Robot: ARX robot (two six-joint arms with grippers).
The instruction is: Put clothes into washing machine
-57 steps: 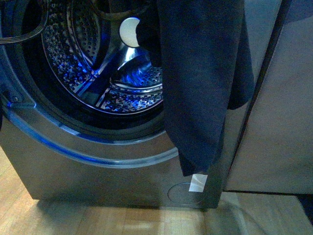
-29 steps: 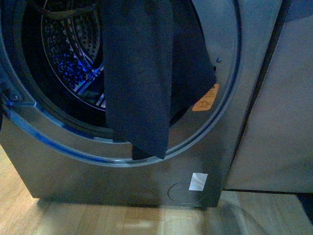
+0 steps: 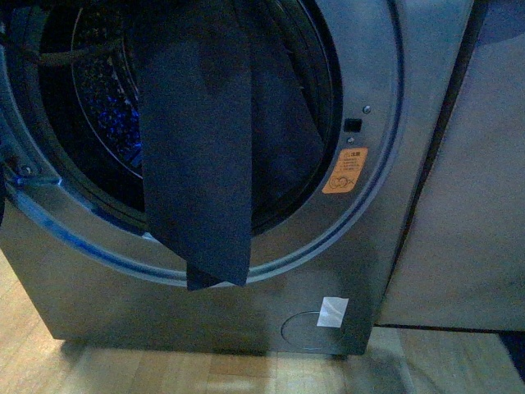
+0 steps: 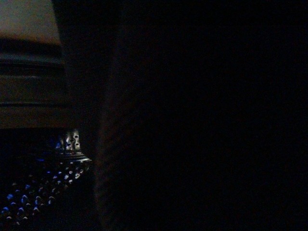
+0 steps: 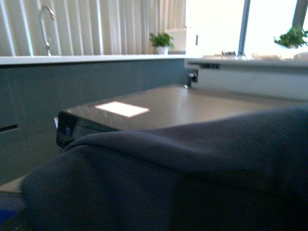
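Observation:
The dark navy clothes (image 3: pixel 201 156) hang in long folds in front of the washing machine's (image 3: pixel 205 304) round porthole, the lowest tip reaching below the door ring. The perforated steel drum (image 3: pixel 102 107) with blue light shows behind them at the left. An orange warning sticker (image 3: pixel 345 171) sits on the ring at the right. Neither gripper shows in the front view. In the right wrist view the clothes (image 5: pixel 183 178) cover the jaws and fill the lower half. The left wrist view is nearly all dark; only a bit of drum (image 4: pixel 43 183) shows beside dark cloth (image 4: pixel 144 144).
A plain grey-beige cabinet (image 3: pixel 459 180) stands right of the machine. Wooden floor (image 3: pixel 164 373) lies in front. A white sticker (image 3: pixel 332 312) marks the machine's lower front. The right wrist view shows the machine's top (image 5: pixel 183 106), a counter with a tap (image 5: pixel 45 19) and plants (image 5: pixel 161 41).
The clothes have moved left, from the machine's right front over to the porthole. The orange sticker has come into full view.

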